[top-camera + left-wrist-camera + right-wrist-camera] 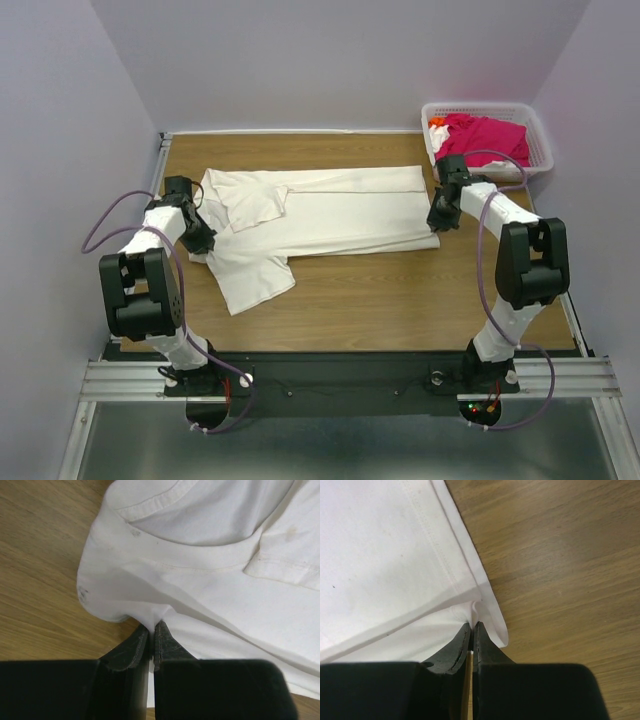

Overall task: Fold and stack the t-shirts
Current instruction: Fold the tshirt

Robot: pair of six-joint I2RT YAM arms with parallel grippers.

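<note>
The off-white t-shirt (320, 215) lies spread lengthwise on the wooden table, its far side folded over, one sleeve (250, 280) sticking out toward the near side. My left gripper (205, 240) is shut on the shirt's left end near the shoulder; in the left wrist view the cloth (200, 580) bunches into the tips of my gripper (152, 626). At the shirt's right hem corner my right gripper (437, 220) is shut on the fabric; the hem (470, 575) puckers at its tips (472, 625). A magenta t-shirt (487, 137) lies in the basket.
A white lattice basket (540, 150) stands at the back right corner of the table, just behind my right arm. Bare wood (400, 300) stretches between the shirt and the near edge. Purple walls close in the sides.
</note>
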